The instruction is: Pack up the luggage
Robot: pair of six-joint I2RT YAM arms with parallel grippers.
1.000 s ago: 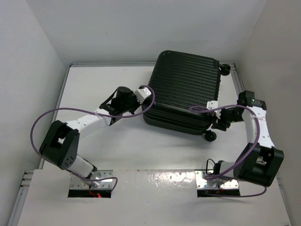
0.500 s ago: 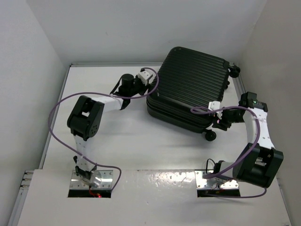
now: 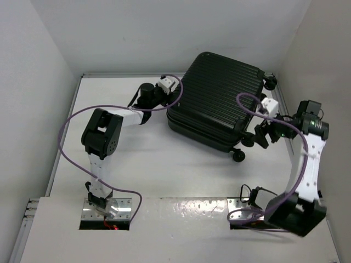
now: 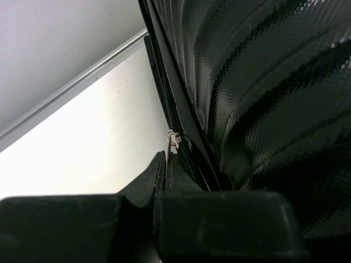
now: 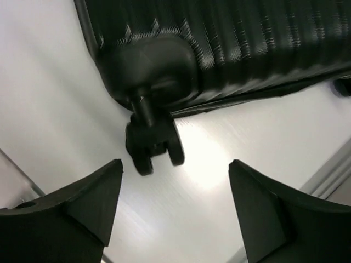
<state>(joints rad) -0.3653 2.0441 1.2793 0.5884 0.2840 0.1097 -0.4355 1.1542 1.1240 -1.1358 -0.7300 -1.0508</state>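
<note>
The left gripper [image 4: 165, 163] is pressing its fingers flat together, fully closed, right against the zipper seam on the side of the luggage [image 4: 263, 82]. A small metal zipper pull [image 4: 173, 137] is showing just past the fingertips. Whether anything is being pinched between them cannot be told, since the gripper's own dark body is filling the bottom of the left wrist view. The right gripper [image 5: 175, 167] is holding its jaws wide apart, gripping nothing, and facing a caster wheel [image 5: 152, 143] at the case's near right corner without touching it. The luggage is lying flat and zipped closed on the white table [image 3: 120, 159], skewed toward the far right corner with its ribbed shell facing up. A second wheel [image 3: 269, 82] is peeking out at the far right edge, partly cut off by the shell.
</note>
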